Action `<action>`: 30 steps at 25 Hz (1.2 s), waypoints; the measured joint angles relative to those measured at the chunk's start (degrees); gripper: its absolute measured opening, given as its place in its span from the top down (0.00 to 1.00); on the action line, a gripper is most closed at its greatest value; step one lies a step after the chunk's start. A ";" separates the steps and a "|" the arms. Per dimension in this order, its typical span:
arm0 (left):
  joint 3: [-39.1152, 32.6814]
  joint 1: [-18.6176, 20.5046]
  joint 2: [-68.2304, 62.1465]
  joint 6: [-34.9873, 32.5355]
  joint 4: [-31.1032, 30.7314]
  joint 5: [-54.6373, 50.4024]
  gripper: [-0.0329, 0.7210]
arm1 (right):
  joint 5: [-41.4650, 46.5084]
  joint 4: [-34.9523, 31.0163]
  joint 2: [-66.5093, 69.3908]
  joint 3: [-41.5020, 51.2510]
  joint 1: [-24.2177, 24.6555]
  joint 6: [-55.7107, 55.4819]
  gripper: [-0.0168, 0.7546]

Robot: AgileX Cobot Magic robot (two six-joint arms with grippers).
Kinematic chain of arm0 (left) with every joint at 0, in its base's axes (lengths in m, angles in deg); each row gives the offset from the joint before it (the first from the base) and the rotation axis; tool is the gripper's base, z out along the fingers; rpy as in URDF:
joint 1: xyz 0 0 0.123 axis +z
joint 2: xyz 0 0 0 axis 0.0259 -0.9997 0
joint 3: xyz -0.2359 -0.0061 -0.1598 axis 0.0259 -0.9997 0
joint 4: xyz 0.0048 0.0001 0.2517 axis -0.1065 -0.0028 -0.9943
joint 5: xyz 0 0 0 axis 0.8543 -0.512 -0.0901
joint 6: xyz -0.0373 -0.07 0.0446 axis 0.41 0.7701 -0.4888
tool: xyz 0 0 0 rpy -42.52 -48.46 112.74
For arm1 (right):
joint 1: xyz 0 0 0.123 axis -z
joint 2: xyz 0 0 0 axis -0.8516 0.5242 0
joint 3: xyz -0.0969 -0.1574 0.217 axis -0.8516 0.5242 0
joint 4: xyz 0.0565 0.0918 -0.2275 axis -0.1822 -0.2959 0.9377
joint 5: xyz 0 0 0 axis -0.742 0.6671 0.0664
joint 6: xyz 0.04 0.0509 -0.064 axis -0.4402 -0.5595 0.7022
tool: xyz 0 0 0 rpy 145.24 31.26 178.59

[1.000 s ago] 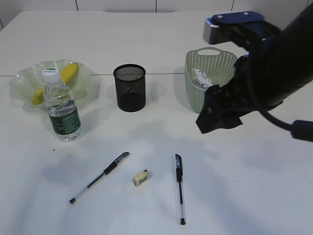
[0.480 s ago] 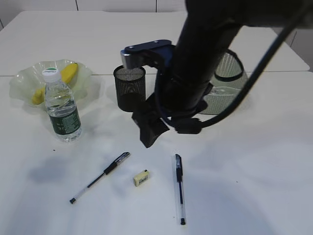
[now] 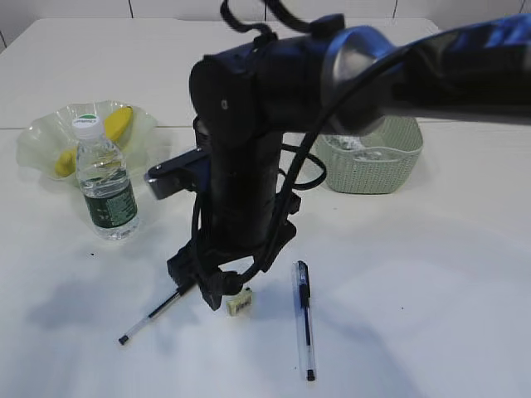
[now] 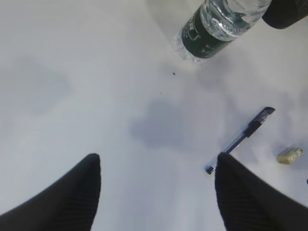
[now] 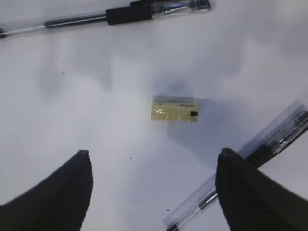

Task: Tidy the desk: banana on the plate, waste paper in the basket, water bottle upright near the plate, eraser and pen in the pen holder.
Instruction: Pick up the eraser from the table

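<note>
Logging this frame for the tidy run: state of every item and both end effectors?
Banana: on plate.
Water bottle: upright, capped.
Basket: holds paper.
Eraser: on desk, ungrasped.
Left pen: lying flat.
Right pen: lying flat.
Left end effector: open, empty.
Right end effector: open, above eraser.

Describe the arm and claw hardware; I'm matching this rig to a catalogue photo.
The right arm is glossy black, with thick rounded links, loose black cables and a grey block. Each claw, right and left, has two black ribbed fingers.
</note>
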 joint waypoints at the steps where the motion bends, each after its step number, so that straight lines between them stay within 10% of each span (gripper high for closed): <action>1: 0.00 0.00 0.00 0.00 0.04 -0.15 0.26 | -0.01 0.53 0.93 -0.09 -0.16 -0.84 0.22; 30: 0.00 0.00 0.00 0.00 0.26 0.98 0.26 | -1.33 2.49 9.41 -3.66 -0.39 -4.45 0.22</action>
